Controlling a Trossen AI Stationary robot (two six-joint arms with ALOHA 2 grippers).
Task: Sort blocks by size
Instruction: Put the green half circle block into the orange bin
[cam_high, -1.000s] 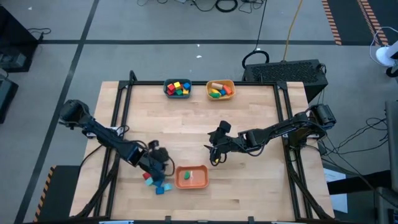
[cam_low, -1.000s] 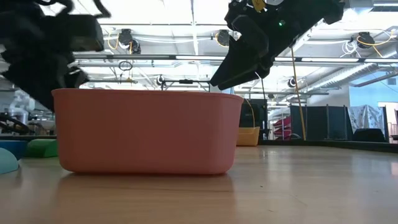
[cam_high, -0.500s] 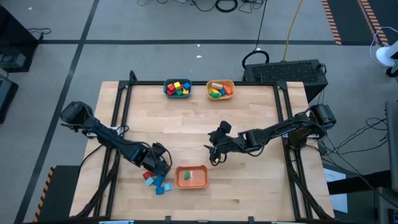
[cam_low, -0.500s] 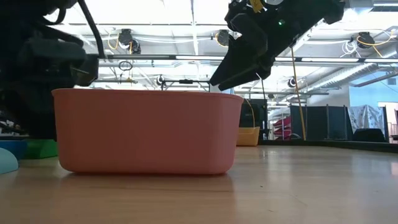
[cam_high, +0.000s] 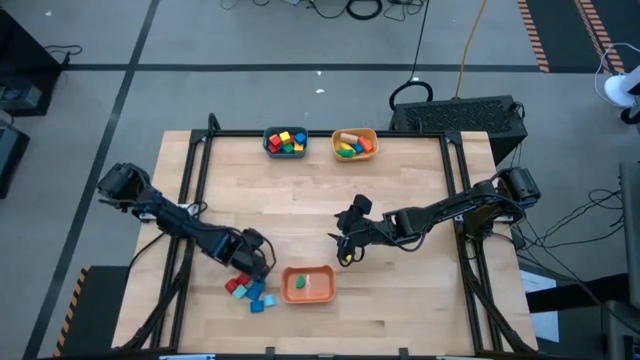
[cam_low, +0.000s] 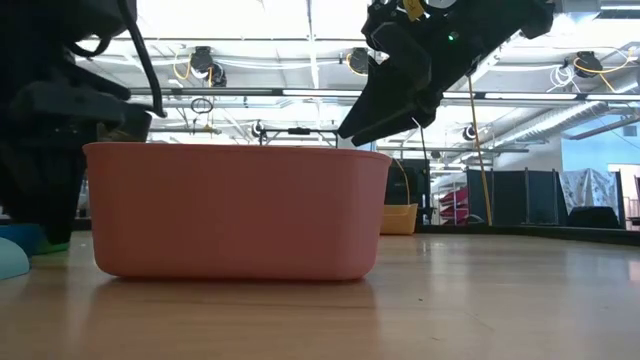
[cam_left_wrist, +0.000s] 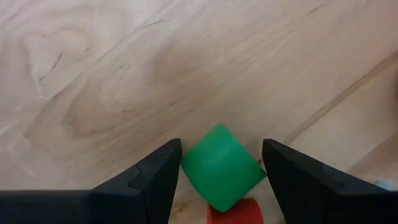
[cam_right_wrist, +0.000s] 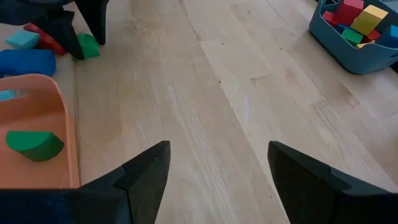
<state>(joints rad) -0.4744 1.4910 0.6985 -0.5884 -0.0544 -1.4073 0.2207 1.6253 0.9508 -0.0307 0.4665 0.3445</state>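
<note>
left gripper (cam_high: 247, 268): near front-left of table, just left of orange bowl; fingers apart, straddling a green cube, not clamped on it
green cube (cam_left_wrist: 222, 167): on table between left fingers, gaps visible on both sides in left wrist view; red block (cam_left_wrist: 235, 212) right against it
right gripper (cam_high: 343, 252): mid-table, hanging above the wood right of orange bowl; fingers spread wide, nothing between them
orange bowl (cam_high: 307, 272): front centre of table; holds a green rounded piece (cam_right_wrist: 34, 144)
loose blocks (cam_high: 246, 290): small cluster left of orange bowl, red, blue, light blue, touching or nearly so
blue bowl (cam_high: 285, 142): back edge, filled with red, yellow, green, blue cubes
yellow bowl (cam_high: 354, 143): back edge, just right of blue bowl, longer pieces incl. plain wood, orange, green
high view only: both back bowls together, whole layout, both arms
low view only: orange bowl wall (cam_low: 235, 210) fills the middle, contents hidden; left gripper dark at far left, right gripper above bowl's right rim; room ceiling lights behind
left wrist only: green cube's tilted corner-on pose, finger gaps
right wrist only: inside of orange bowl close up; blue long block (cam_right_wrist: 26, 62) beside bowl rim; left gripper's fingers over green cube farther off
writing/labels: none readable
</note>
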